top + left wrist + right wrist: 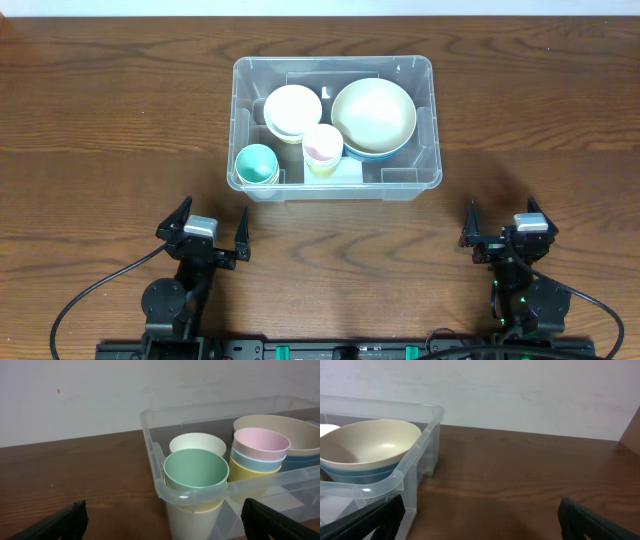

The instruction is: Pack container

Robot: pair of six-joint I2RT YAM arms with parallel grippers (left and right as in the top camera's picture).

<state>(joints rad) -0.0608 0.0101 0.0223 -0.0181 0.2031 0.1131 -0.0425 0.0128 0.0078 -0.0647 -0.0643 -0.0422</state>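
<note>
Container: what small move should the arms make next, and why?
I would likely just leave both arms parked. The large bowl, green cup and other dishes sit inside the container, no loose dish shows on the table, and the left gripper and right gripper are open, empty, apart from it.

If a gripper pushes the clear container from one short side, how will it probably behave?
The container would probably slide, not tip: it is wide, low and flat on the table. Its thin clear walls may flex slightly. The tall stack of cups inside could wobble or topple.
</note>
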